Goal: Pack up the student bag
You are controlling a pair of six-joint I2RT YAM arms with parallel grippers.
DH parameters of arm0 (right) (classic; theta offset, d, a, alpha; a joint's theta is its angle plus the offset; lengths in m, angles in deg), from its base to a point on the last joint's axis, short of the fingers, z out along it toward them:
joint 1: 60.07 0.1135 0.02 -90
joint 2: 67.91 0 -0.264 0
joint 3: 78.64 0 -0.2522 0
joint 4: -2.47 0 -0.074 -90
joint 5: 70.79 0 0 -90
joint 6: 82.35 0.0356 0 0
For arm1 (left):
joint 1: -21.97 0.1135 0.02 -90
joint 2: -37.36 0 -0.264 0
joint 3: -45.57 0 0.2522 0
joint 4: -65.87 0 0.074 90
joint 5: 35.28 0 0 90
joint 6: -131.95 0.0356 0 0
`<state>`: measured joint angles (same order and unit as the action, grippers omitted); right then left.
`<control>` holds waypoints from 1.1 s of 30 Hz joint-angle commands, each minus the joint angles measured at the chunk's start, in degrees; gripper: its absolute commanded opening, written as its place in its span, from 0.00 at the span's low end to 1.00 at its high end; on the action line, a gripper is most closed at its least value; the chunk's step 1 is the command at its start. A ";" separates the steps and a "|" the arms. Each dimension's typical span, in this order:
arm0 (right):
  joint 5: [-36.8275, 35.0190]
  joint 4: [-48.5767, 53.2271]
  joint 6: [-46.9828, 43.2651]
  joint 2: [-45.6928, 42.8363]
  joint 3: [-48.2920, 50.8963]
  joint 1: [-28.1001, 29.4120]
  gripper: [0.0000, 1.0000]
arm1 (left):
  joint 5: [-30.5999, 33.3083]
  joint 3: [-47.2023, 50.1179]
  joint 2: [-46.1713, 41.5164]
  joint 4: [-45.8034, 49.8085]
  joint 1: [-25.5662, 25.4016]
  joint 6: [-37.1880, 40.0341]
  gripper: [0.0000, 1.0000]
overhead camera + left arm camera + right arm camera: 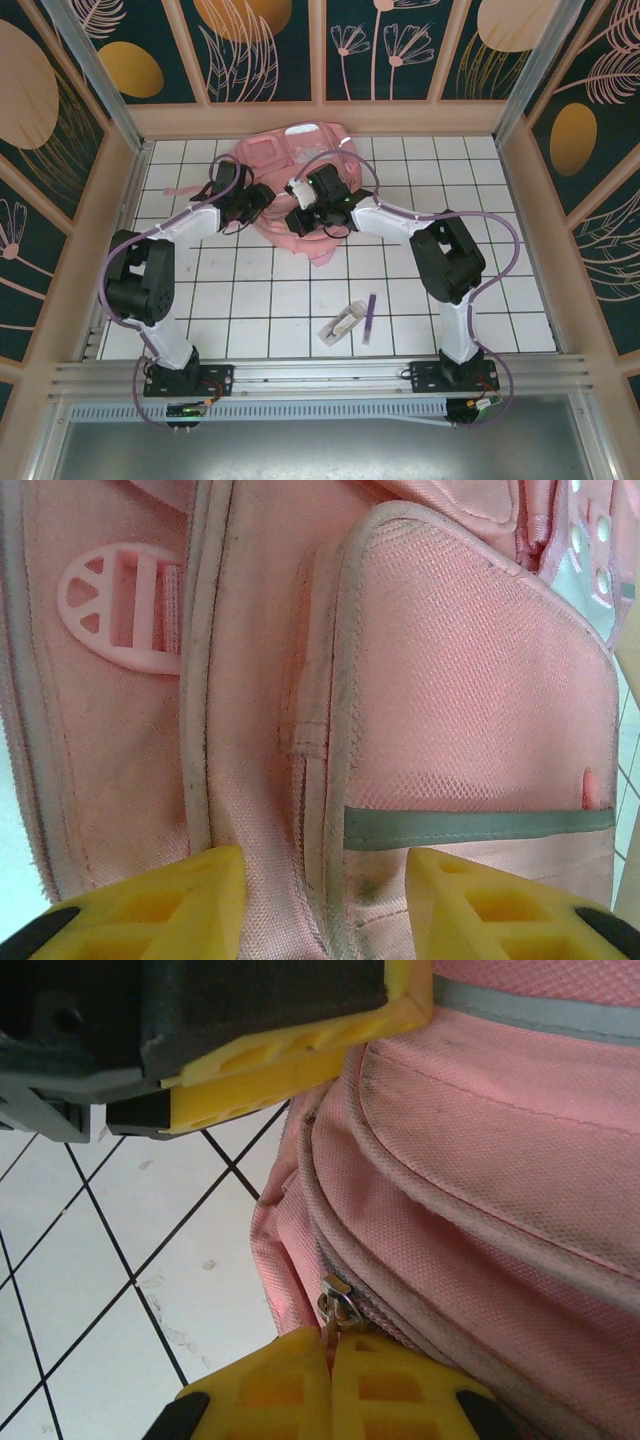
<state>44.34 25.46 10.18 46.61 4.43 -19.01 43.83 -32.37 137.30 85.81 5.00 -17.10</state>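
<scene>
We see the pink backpack [268, 155] at the far middle of the table [250, 300], its centre hidden under both arms. The left gripper [325, 880] stands half open over its fabric. The right gripper [332, 1345] pinches the zipper pull [335, 1310], whose tab is lost between the fingers.

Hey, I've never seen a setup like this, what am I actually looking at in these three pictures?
Two robot arms stand at a tiled table. One picture looks down from above; the other two come from a camera on each wrist. A pink backpack lies at the far side, with a purple pen and a small clear packet nearer the arms. The left hand is open over the backpack's mesh pocket. The right hand pinches its zipper pull.
</scene>
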 commanded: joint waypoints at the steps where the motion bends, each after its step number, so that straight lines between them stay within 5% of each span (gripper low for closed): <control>1: -0.98 -2.88 1.07 -0.83 -1.20 1.30 0.00 | 0.08 0.38 0.53 -1.45 -0.91 -1.95 0.45; 4: -1.61 -2.82 0.87 -2.20 0.31 1.13 0.00 | -0.80 2.01 -0.94 -0.07 -0.90 -2.99 0.64; 6: -2.09 -1.36 0.56 -2.31 -0.43 1.13 0.00 | -0.32 3.54 -3.05 1.37 -0.96 -2.44 0.98; 17: 1.68 0.35 -0.31 -2.68 -5.43 3.81 0.00 | -3.72 -0.12 -2.12 -3.58 -0.98 1.56 0.99; 19: 1.93 0.04 -0.50 -3.08 -5.37 4.27 0.00 | -2.69 -0.16 -2.11 -4.99 -0.98 2.32 0.90; 21: 0.88 0.07 -0.76 -3.23 -5.02 4.64 0.00 | -0.70 0.36 -2.12 -5.34 -0.96 3.14 0.67; 24: -2.16 2.50 -0.70 -2.57 -5.28 4.68 0.00 | 2.46 0.81 -2.32 -3.73 -0.94 4.50 0.10; 33: -19.72 12.17 -0.09 -5.46 2.40 0.44 0.00 | 6.03 2.39 -5.07 -0.55 -0.79 13.33 0.04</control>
<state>32.29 31.39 9.52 45.13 3.95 -15.93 47.61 -30.38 134.83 86.07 4.04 -10.36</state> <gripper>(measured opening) 0.049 0.093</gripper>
